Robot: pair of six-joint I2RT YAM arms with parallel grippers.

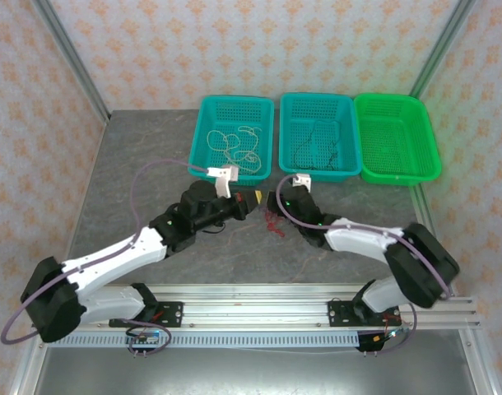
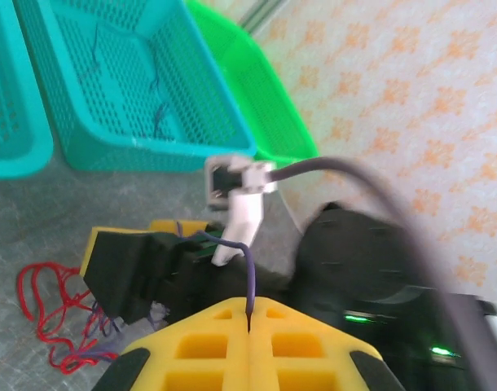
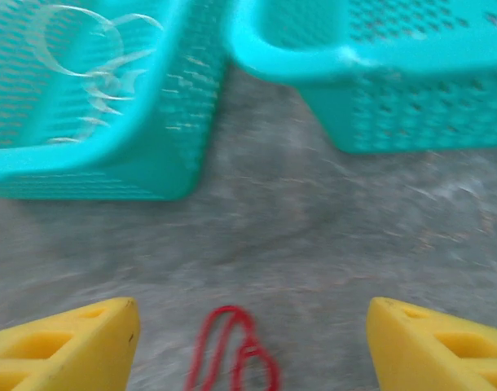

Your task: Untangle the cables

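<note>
Clearly, the left gripper (image 2: 248, 322) is clenched on a thin dark cable (image 2: 250, 273), which rises from between its fingers and bends away to the left. The right gripper (image 3: 252, 326) is released, jaws wide and holding nothing. The red cable (image 3: 226, 350) lies on the table (image 3: 314, 228) between its fingers, just right of the left gripper's tips. Ahead of both grippers, a white cable (image 1: 239, 144) lies in the left basket (image 1: 234, 99) and a black cable (image 1: 317, 150) in the middle basket (image 1: 317, 96).

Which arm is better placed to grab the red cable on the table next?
Right, probably. The right gripper is open, with the red cable lying between its jaws; the left gripper is shut on a dark cable.
</note>
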